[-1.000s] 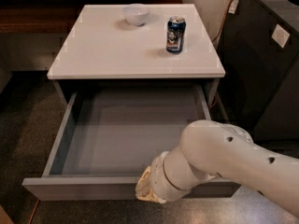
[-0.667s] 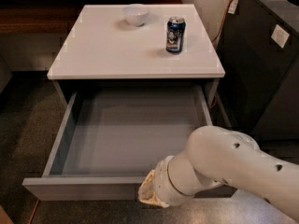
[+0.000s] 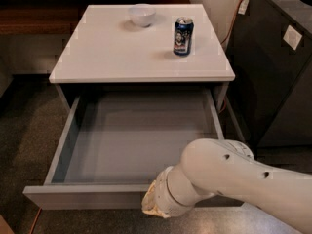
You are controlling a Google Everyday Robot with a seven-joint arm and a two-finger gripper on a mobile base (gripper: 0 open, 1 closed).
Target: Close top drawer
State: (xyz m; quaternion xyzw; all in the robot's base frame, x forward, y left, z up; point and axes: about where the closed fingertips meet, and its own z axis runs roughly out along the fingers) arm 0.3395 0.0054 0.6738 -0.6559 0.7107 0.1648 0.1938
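The top drawer (image 3: 141,140) stands pulled far out across the frame's centre, under the white tabletop (image 3: 122,52). At lower centre the gripper (image 3: 154,205) meets the drawer's front panel; its grip cannot be told. A bowl (image 3: 142,14) and a can (image 3: 183,36) stand at upper centre.

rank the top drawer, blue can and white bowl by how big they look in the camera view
1. top drawer, open, largest by far.
2-3. blue can and white bowl look alike: can taller, bowl wider and farther back, so no ranking.
The hand sits at the drawer's front edge, low in the view.
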